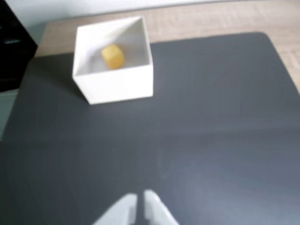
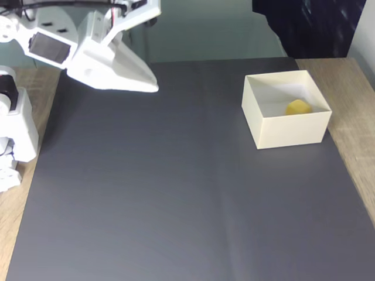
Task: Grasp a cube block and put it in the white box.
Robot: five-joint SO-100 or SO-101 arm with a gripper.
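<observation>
You had the white two-finger gripper closed and empty, well apart from the square cream-white box, where the small yellow cube block already lay.

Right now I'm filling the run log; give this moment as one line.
cube block: inside white box | gripper: shut, empty, apart from box | mat: bare

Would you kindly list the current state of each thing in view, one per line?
Cube: lying inside the box, free of the gripper.
Box: upright on the dark mat, no lid, holding the cube.
Gripper: shut, empty, raised over the mat well away from the box.
Mat: flat on the wooden table.
</observation>
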